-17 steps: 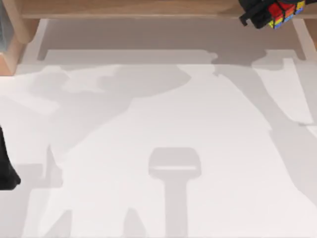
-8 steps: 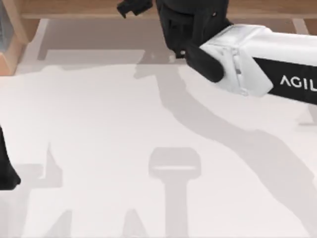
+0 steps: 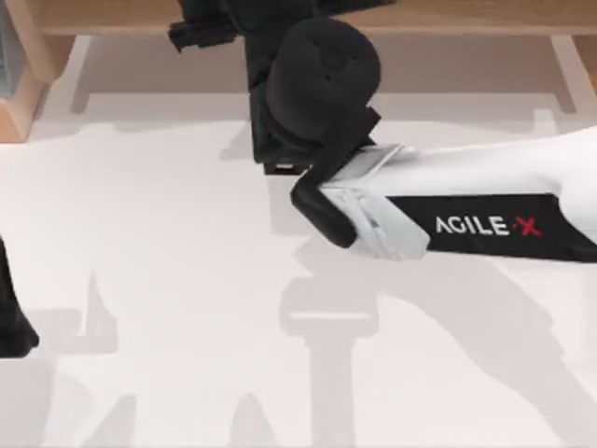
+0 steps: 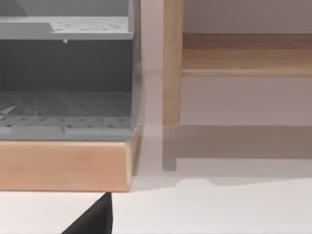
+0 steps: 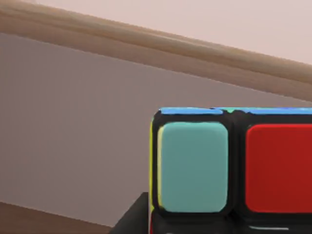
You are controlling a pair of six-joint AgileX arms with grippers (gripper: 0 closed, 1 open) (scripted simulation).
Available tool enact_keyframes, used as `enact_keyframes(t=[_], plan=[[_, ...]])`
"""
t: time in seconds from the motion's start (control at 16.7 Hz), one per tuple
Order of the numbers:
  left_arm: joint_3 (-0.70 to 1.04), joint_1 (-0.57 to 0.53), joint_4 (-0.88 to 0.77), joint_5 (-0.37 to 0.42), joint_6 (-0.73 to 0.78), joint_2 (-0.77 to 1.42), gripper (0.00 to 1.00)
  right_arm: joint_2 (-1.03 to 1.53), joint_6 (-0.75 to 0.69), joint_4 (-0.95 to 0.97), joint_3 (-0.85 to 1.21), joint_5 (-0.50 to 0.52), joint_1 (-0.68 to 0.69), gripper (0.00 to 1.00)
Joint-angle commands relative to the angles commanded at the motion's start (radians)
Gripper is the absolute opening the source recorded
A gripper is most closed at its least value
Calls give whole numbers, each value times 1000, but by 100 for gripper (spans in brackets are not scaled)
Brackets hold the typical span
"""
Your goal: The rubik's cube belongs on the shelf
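Right arm [image 3: 466,219] swung left along shelf [image 3: 485,14] | jaws pinching rubik's cube [image 5: 234,165] | left arm [image 3: 11,317] parked

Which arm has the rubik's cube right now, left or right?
The right arm: the right gripper is up at the shelf, and the rubik's cube sits close in its wrist view. The left arm is parked at the top view's left edge.

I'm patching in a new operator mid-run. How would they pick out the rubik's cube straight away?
Find the shelf, the long light-brown board along the top view's far edge. The right tool reaches to it left of centre. Its wrist view shows the rubik's cube: bright stickers in a black grid, unlike the plain wood.
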Motion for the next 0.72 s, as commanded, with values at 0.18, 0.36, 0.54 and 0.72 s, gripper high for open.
enact_keyframes(t=[0.18,0.36,0.54,0.72], plan=[[0,0,0,0,0,0,100,46,32,113,-24,21,-8,0],[0,0,0,0,0,0,100,80,77,168,-45,30,-26,0],[0,0,0,0,0,0,100,103,131,172,-62,30,-50,0],[0,0,0,0,0,0,100,122,186,154,-76,28,-72,0]])
